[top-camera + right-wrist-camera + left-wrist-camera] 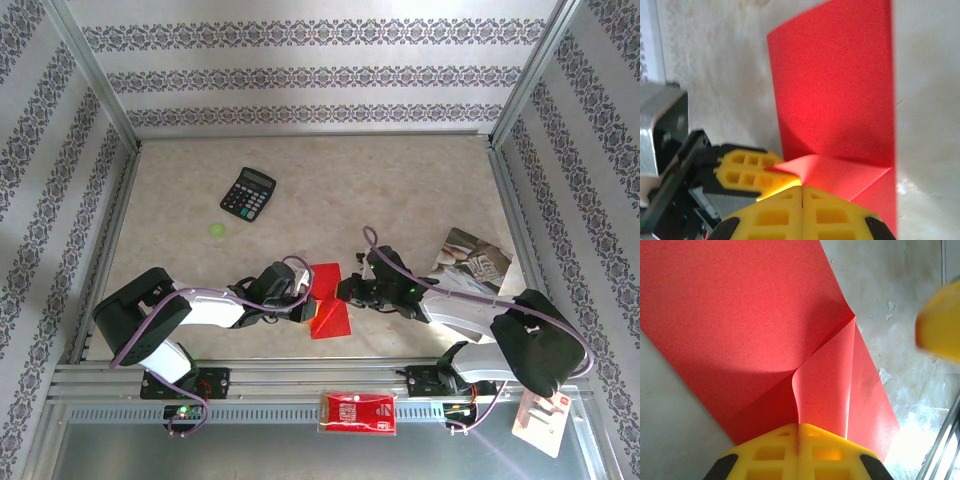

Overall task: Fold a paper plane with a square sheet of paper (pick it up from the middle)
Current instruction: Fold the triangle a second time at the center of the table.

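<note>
Where it buckles, red sheet [740, 315] pinched by L gripper [798, 427], R gripper [801, 188] shut just off its opp. side.

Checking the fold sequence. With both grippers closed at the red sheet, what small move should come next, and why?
Probably the left gripper should carry its pinched flap slightly across the square sheet of paper and press it flat: the flap stands curled and uncreased, while the right gripper is shut close beside the sheet.
</note>
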Motion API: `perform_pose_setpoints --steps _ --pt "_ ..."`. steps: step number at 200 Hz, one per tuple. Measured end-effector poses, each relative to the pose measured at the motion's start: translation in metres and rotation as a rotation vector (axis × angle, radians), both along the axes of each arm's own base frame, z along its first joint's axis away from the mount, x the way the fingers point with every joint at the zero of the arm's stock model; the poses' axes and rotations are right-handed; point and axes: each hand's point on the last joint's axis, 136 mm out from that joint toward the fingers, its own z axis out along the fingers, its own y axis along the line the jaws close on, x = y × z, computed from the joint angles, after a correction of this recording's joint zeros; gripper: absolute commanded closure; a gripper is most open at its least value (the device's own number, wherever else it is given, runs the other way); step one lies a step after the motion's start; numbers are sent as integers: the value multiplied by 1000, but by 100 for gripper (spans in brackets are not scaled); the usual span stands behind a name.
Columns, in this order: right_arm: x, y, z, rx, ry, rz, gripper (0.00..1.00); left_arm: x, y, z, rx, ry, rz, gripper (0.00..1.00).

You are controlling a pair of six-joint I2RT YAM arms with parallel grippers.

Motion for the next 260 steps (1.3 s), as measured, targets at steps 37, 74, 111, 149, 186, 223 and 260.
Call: perform_pose_setpoints --steps 37,74,111,149,186,223,260 --pt "-13 8 -25 -48 58 40 100 0 0 0 1 1 0 100" --pt "-11 10 -33 -58 71 37 100 0 0 0 2 2 0 100" --pt "-9 12 -32 -52 64 37 100 0 0 0 5 4 0 100" --pt "-8 12 -36 -59 72 37 100 0 0 0 6 5 -1 100" --pt "-7 9 -41 -70 85 30 100 1 -1 0 7 6 -1 100" --pt "-3 6 -41 -69 84 15 100 3 -3 3 7 2 -3 100" --pt "4 3 -42 -68 78 -3 100 10 -6 4 19 -16 -4 96"
